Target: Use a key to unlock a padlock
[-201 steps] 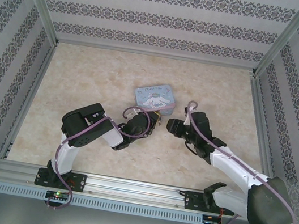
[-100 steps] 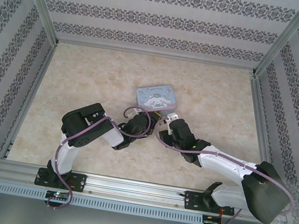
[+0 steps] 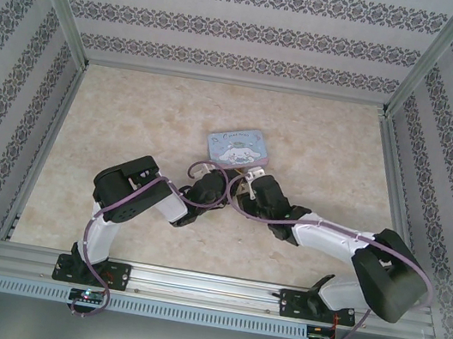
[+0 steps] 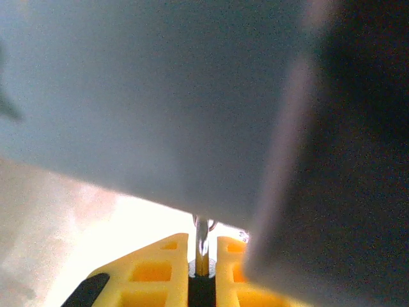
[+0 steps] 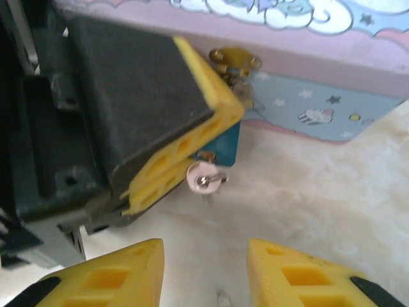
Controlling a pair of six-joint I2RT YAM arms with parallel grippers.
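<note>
The small teal padlock (image 5: 229,144) hangs just below the brass hasp (image 5: 235,59) of the pale blue cartoon tin box (image 3: 237,148). My left gripper (image 3: 225,185) is shut on it, its yellow fingers (image 5: 185,146) clamped over the body. The key (image 5: 206,178) sticks out of the padlock's underside, round silvery head toward me. In the left wrist view a thin metal piece (image 4: 202,246) sits pinched in the left gripper (image 4: 202,242). My right gripper (image 5: 204,259) is open just short of the key, nothing between its fingers.
The tin box (image 5: 319,96) stands on the marbled tabletop (image 3: 130,119), right behind both grippers. Purple cables (image 3: 203,202) loop over both wrists. Patterned walls and metal posts enclose the table on three sides.
My right arm has lowered and turned its gripper beside the left gripper at the tin's front. The left arm has stayed still.
</note>
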